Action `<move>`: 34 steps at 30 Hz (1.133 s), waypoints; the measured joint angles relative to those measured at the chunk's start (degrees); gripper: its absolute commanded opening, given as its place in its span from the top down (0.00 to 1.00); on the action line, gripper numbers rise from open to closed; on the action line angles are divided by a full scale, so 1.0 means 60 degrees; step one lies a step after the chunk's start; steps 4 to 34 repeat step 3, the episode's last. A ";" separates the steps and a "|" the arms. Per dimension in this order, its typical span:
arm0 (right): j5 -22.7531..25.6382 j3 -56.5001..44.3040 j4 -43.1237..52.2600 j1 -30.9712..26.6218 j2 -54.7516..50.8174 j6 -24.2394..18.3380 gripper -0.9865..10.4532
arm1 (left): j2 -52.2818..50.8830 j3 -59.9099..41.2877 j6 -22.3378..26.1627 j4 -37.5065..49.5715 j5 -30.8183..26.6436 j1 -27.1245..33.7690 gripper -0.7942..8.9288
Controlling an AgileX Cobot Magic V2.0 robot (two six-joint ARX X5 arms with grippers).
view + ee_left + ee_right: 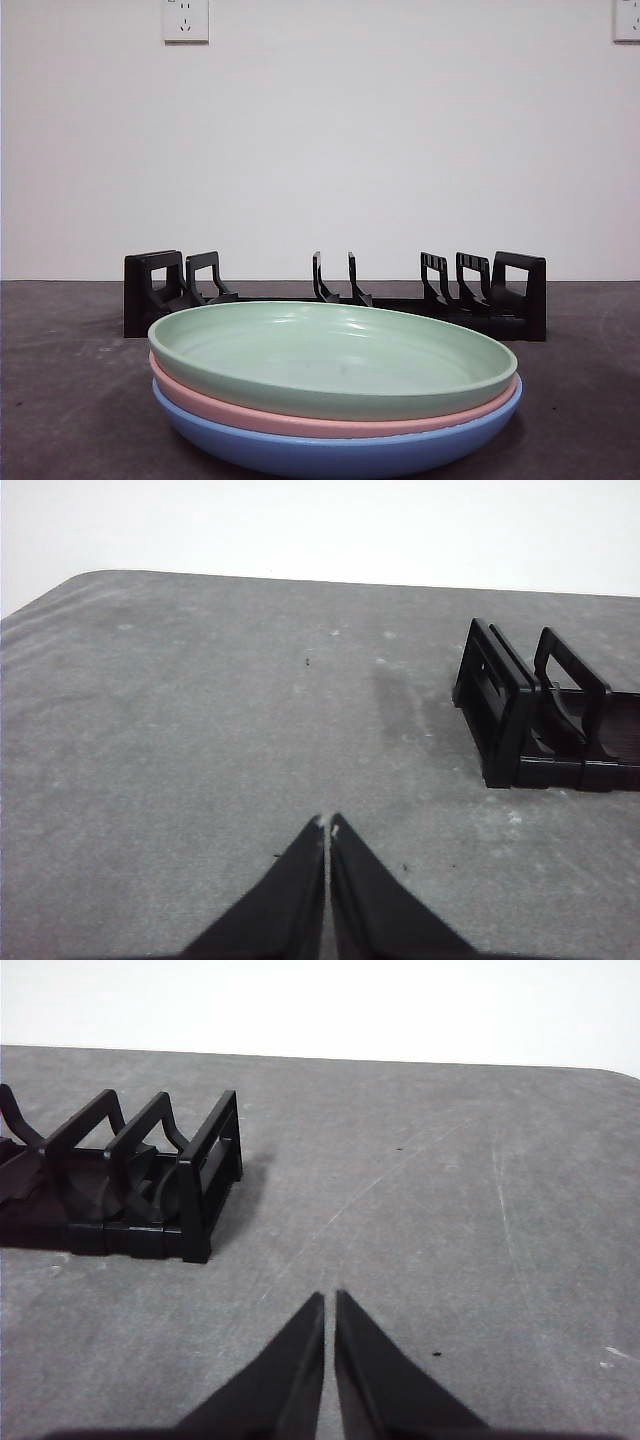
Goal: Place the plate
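Observation:
Three plates are stacked near the camera in the front view: a green plate [335, 355] on top, a pink plate [290, 419] under it and a blue plate [330, 452] at the bottom. Behind the stack stands an empty black dish rack [335, 290] with upright dividers. My left gripper [327, 823] is shut and hovers over bare table beside one end of the rack [540, 715]. At the other end of the rack [130, 1180], my right gripper [329, 1297] is shut and holds nothing. Neither gripper shows in the front view.
The dark grey table [70, 400] runs back to a white wall. Two wall sockets [186, 19] sit high on that wall. The table's rounded far corners show in both wrist views.

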 measured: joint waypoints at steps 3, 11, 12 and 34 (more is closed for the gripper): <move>0.0000 0.0000 0.0000 0.0000 0.0000 0.0000 0.90 | 0.0000 0.0000 0.0000 0.0000 0.0000 0.0000 0.91; 0.0000 0.0000 0.0000 0.0000 0.0000 0.0000 0.90 | 0.0000 0.0000 0.0000 0.0000 0.0000 0.0000 0.91; 0.0000 0.0000 0.0000 0.0000 0.0000 0.0000 0.90 | 0.0000 0.0000 0.0000 0.0000 0.0000 0.0000 0.91; 0.0000 0.0000 0.0000 0.0000 0.0000 0.0000 0.90 | 0.0000 0.0000 0.0000 0.0000 0.0000 0.0000 0.91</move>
